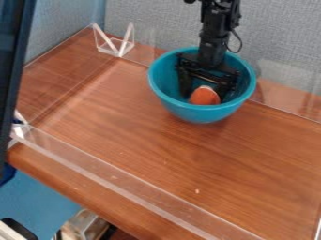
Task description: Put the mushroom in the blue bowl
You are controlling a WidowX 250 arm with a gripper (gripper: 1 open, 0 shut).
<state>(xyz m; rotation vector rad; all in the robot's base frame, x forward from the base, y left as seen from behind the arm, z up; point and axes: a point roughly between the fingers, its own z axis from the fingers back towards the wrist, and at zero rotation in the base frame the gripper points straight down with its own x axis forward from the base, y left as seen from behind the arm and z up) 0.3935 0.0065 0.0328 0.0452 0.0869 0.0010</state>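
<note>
The blue bowl (182, 103) stands on the wooden table toward the back right. Inside it lies the mushroom (205, 95), its orange-brown cap showing. My gripper (205, 86) reaches straight down into the bowl from above. Its dark fingers stand open on either side of the mushroom, just above it, and do not clamp it. The stem of the mushroom is hidden.
A low clear plastic wall (113, 192) borders the wooden table (138, 131) along the front and left. A clear bracket (114, 42) stands at the back left corner. A grey panel (291, 37) rises behind the bowl.
</note>
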